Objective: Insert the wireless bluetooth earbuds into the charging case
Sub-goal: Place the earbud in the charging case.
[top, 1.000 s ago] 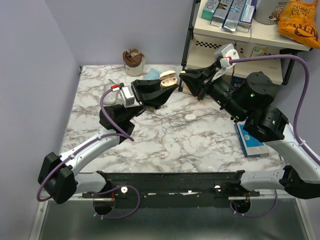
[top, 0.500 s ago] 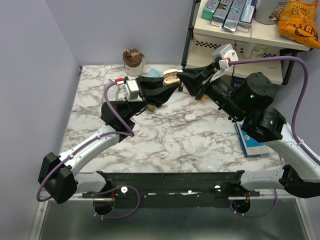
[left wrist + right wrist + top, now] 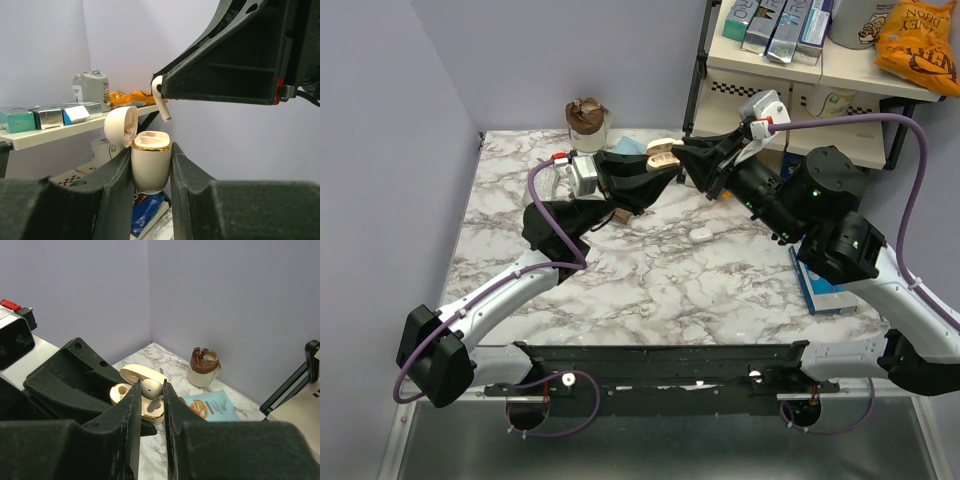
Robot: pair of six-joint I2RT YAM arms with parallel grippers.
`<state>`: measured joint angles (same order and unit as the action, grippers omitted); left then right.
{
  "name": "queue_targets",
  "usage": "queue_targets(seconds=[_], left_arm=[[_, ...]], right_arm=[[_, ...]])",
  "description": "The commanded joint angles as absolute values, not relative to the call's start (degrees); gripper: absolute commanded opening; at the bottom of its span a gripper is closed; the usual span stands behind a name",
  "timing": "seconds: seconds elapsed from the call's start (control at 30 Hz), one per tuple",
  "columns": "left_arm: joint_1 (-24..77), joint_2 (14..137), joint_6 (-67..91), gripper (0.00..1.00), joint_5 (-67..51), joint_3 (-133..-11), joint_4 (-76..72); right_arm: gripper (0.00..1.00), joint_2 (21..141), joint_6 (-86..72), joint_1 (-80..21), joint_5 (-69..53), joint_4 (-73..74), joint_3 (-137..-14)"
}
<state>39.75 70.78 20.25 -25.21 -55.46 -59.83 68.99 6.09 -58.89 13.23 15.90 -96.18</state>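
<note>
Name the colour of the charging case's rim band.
Gold, on the charging case; clearest in the left wrist view.

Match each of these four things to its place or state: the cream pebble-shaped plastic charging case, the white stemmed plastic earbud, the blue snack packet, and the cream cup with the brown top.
Things
1. cream pebble-shaped plastic charging case
2. white stemmed plastic earbud
3. blue snack packet
4. cream cup with the brown top

Places or states
A. lying flat on the marble table
B. pinched in the right gripper, just above the case
C. standing near the back wall
D. clamped upright in the left gripper, lid open

Pairs: 1-D, 2-B, 3-A, 4-C
</note>
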Motion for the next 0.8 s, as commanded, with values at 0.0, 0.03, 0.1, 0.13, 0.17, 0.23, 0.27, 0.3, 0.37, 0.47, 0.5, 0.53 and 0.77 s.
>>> queue_targets(seconds=[0.0,0.03,0.1,0.13,0.17,0.23,0.27,0.3,0.37,0.47,0.5,0.53,0.77], left_arm=[[39.6,69.9,21.1,0.00,-24.4,-54.8,-60.7],[39.6,69.9,21.2,0.00,-24.3,-54.8,-60.8],[39.6,69.9,21.3,0.00,-24.3,-54.8,-60.9],[39.6,69.9,21.4,0.00,-24.3,-54.8,-60.9],[39.6,69.9,21.4,0.00,-24.3,-54.8,-60.9],[39.6,70.0,21.5,0.00,-24.2,-54.7,-61.2],[39.6,70.0,21.6,0.00,-24.3,-54.6,-61.3],[39.6,69.9,21.6,0.00,-24.2,-54.5,-61.5],[39.6,69.8,21.5,0.00,-24.2,-54.5,-61.6],[39.6,69.8,21.6,0.00,-24.1,-54.4,-61.8],[39.6,69.8,21.4,0.00,-24.0,-54.3,-61.9],[39.6,69.7,21.4,0.00,-24.1,-54.4,-61.9],[39.5,69.3,20.8,0.00,-23.6,-54.0,-61.8]], right_arm=[[0.01,69.7,7.0,-59.3,14.9,14.2,-95.3],[0.01,69.9,7.0,-59.3,14.9,14.3,-95.3],[0.01,70.1,7.0,-59.2,14.9,14.2,-95.0],[0.01,70.1,7.0,-59.3,14.9,14.1,-95.0],[0.01,70.3,7.0,-59.2,15.1,13.9,-95.1],[0.01,70.4,7.0,-59.2,15.4,13.9,-95.1],[0.01,70.7,7.1,-59.2,15.5,13.9,-95.1],[0.01,70.8,7.2,-59.2,16.1,13.9,-95.2],[0.01,70.9,7.3,-59.3,16.3,13.8,-95.1],[0.01,71.0,7.3,-59.3,16.5,13.9,-94.9],[0.01,71.0,7.3,-59.3,16.7,13.7,-94.8],[0.01,71.0,7.4,-59.3,17.2,13.7,-94.6],[0.01,70.1,7.7,-59.2,18.6,13.0,-93.4]])
